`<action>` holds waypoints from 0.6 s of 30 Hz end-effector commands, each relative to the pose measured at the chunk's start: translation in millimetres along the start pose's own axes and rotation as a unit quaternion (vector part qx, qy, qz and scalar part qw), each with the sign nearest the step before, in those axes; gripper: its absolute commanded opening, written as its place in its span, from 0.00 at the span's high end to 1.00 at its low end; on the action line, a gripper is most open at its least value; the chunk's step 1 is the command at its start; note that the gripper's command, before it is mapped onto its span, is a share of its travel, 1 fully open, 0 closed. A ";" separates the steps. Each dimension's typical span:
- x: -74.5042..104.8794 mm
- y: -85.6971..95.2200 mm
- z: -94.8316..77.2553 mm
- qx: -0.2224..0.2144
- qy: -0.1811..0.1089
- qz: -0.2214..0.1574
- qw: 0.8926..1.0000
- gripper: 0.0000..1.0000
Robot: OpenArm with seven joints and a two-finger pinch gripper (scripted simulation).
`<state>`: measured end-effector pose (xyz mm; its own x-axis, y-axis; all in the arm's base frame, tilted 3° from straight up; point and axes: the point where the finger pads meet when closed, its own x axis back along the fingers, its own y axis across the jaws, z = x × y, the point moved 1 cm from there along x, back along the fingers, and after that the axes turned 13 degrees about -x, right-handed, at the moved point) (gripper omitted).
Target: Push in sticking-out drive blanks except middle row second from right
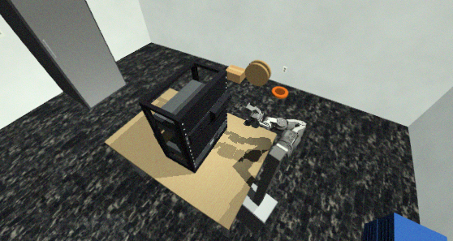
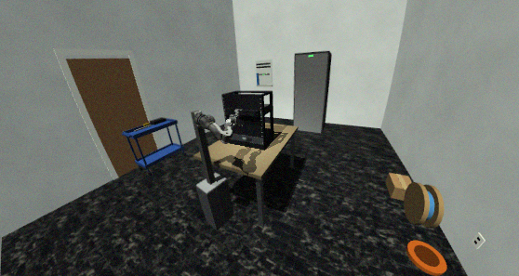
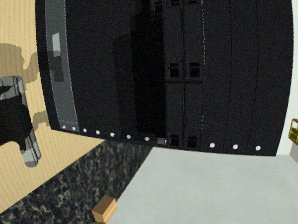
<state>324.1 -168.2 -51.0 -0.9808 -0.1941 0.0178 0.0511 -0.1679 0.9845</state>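
Note:
The black rack (image 1: pixel 203 104) (image 2: pixel 246 118) stands on the wooden table (image 1: pixel 203 185) (image 2: pixel 274 147). Its dark front (image 1: pixel 209 124) (image 3: pixel 173 56) faces my arm. The wrist view shows rows of black drive blanks (image 3: pixel 182 70) with small handles; I cannot tell from here which of them stand out. My gripper (image 1: pixel 248 115) (image 2: pixel 229 124) is open and empty. It hovers a short way in front of the rack's front, near its upper part, and touches nothing. One finger (image 3: pixel 19 125) shows at the left edge of the wrist view.
A cardboard box (image 1: pixel 235 73) (image 2: pixel 397 185), a cable spool (image 1: pixel 258 72) (image 2: pixel 423 203) and an orange ring (image 1: pixel 280 92) (image 2: pixel 427 256) lie on the floor by the wall. A grey cabinet (image 1: pixel 65 39) (image 2: pixel 311 91) and a blue cart (image 2: pixel 153 139) stand further off.

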 end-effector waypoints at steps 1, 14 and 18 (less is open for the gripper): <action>-3.0 -0.7 -0.2 0.001 0.002 0.005 1.000 0.00; -47.7 12.5 -15.1 0.001 0.002 0.008 1.000 0.00; -65.6 18.3 -21.0 0.000 0.002 0.008 1.000 0.00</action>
<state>393.4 -180.6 -37.1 -0.9819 -0.1878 0.0234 0.0576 -0.1788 0.9822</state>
